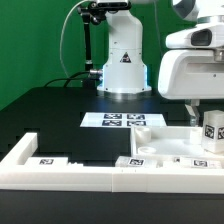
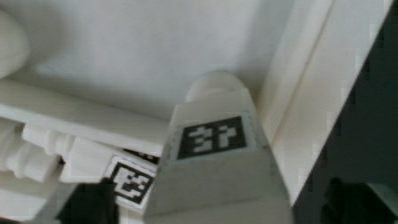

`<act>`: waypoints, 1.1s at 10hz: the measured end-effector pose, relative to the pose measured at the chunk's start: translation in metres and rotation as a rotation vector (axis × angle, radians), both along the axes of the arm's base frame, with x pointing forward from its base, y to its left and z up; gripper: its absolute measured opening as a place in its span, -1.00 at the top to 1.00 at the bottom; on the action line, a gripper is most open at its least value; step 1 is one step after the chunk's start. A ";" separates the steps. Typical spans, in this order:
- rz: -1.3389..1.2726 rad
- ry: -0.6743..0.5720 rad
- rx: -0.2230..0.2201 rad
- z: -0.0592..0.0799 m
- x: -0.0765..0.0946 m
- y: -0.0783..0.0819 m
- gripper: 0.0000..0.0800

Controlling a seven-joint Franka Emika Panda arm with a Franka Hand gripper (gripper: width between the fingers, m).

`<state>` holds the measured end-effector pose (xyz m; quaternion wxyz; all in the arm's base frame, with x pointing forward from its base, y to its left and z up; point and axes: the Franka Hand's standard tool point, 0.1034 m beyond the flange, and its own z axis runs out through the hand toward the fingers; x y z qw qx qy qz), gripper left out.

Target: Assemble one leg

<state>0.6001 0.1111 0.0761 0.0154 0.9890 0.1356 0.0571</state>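
Light in the exterior view is even and fairly bright, seemingly from overhead. The white arm base (image 1: 122,60) is close to washed out, and a faint bluish glow shows at its foot. The black tabletop (image 1: 50,115) around the base takes a dull sheen without hard glare, and shadows there are soft and hard to make out. The white end effector (image 1: 195,62), nearest the camera, looks slightly soft. The picture is small and grainy, so fine edges blur. The wrist view is dimmer and greyer: the leg (image 2: 217,165) fills it at close range, soft-edged, its tags smeared, with a dark unlit strip beside it.
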 end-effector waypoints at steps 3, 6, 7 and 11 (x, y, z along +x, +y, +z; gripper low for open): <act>-0.020 0.001 0.002 -0.001 0.000 0.000 0.28; -0.191 0.000 0.034 -0.002 0.001 0.001 0.28; -0.335 -0.006 0.056 -0.002 0.001 0.002 0.28; -0.853 -0.017 0.137 -0.003 0.001 -0.002 0.28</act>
